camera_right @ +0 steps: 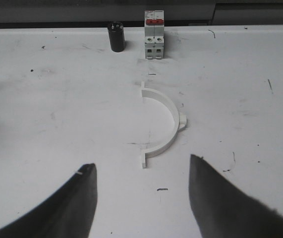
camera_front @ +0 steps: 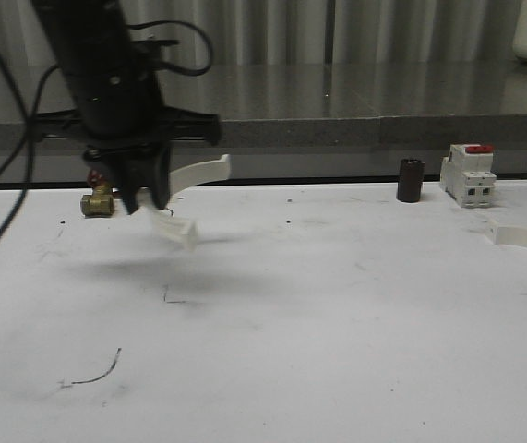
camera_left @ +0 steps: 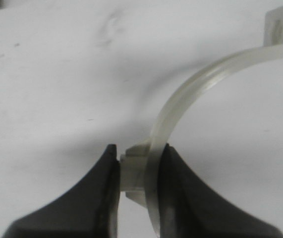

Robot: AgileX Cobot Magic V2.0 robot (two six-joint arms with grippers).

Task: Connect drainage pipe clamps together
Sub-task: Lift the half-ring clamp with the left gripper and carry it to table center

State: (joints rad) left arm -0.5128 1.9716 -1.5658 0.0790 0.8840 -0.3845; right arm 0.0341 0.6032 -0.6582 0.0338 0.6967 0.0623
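My left gripper (camera_front: 149, 198) hangs above the table at the back left, shut on one white half-ring drainage pipe clamp (camera_front: 194, 175). The clamp is off the table, one end tab pointing right and the other sloping down. In the left wrist view the black fingers (camera_left: 140, 168) pinch the clamp (camera_left: 191, 96) at its middle tab. The second clamp (camera_right: 163, 124) lies flat on the table in the right wrist view, just ahead of my open right gripper (camera_right: 141, 171), which holds nothing. The same clamp (camera_front: 526, 237) shows at the right edge of the front view.
A brass valve (camera_front: 97, 198) sits just left of the left gripper. A dark cylinder (camera_front: 411, 180) and a white breaker with a red top (camera_front: 468, 173) stand at the back right. A raised grey ledge (camera_front: 337, 129) runs behind the table.
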